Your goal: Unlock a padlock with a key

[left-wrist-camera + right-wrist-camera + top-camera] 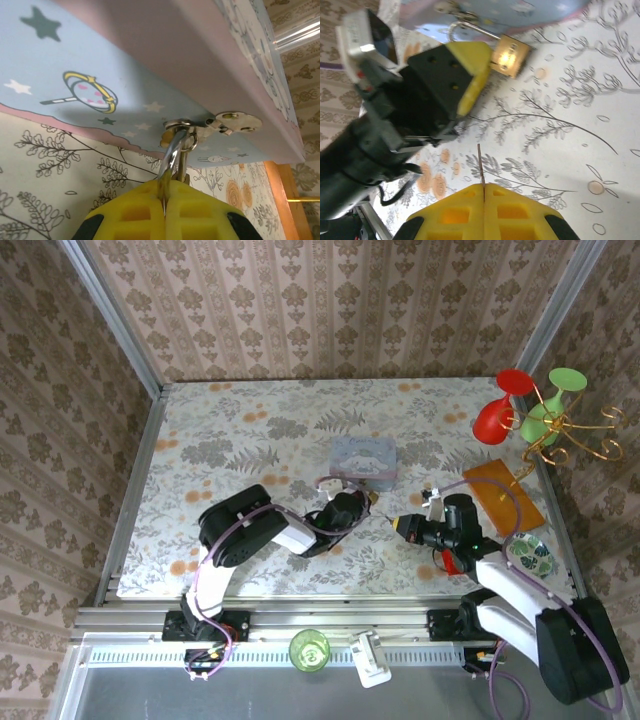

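Observation:
The small brass padlock (509, 56) hangs by its silvery shackle (172, 150) from the hasp (235, 121) of the pale blue picture tin (363, 460). My left gripper (165, 184) is shut on the shackle just below the hasp; its yellow fingertips (470, 75) touch the brass body. My right gripper (483, 186) is shut on the key (481, 165), a thin blade seen edge-on that points toward the padlock, still well apart from it. From above, the left gripper (360, 506) and the right gripper (402, 525) face each other in front of the tin.
At the back right stands a gold wire stand (565, 430) with a red goblet (500, 405) and a green goblet (548, 405). An orange board (500, 495) and a patterned dish (528, 555) lie at the right. A green cup (310, 648) sits below the table's front edge.

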Available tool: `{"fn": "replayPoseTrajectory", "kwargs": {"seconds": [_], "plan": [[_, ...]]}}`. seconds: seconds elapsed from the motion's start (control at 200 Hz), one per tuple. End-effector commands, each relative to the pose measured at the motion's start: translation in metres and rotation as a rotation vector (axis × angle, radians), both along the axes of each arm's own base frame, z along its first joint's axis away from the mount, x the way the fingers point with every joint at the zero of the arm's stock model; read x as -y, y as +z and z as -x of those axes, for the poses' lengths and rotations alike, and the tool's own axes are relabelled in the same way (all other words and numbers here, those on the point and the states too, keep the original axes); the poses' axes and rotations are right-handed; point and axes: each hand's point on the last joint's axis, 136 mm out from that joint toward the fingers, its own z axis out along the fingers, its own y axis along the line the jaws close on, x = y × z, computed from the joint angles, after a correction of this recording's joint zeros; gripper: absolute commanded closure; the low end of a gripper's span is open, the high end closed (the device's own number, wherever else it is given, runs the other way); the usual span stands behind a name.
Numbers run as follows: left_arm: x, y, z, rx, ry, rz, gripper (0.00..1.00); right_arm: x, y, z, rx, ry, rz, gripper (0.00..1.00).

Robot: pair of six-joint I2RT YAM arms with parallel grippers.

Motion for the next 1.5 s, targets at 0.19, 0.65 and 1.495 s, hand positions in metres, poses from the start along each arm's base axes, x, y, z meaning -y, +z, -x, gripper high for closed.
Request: {"fn": "replayPoseTrajectory", "kwargs": {"seconds": [0.19,0.65,1.495], "plan": [[-0.011,-0.007,0.003,-0.099,-0.082,0.143,1.0,-0.016,0.004,-0.045,0.044,0.042,-0.056,1.0],[-0.027,0.011,0.005,-0.179,-0.108,0.326,1.0,-0.029,-0.014,-0.063,0.088,0.077,-0.234,1.0],[-0.024,0.032,-0.001,-0.159,-0.082,0.434,1.0,-0.032,-0.035,-0.075,0.047,0.11,-0.342,1.0]]}}
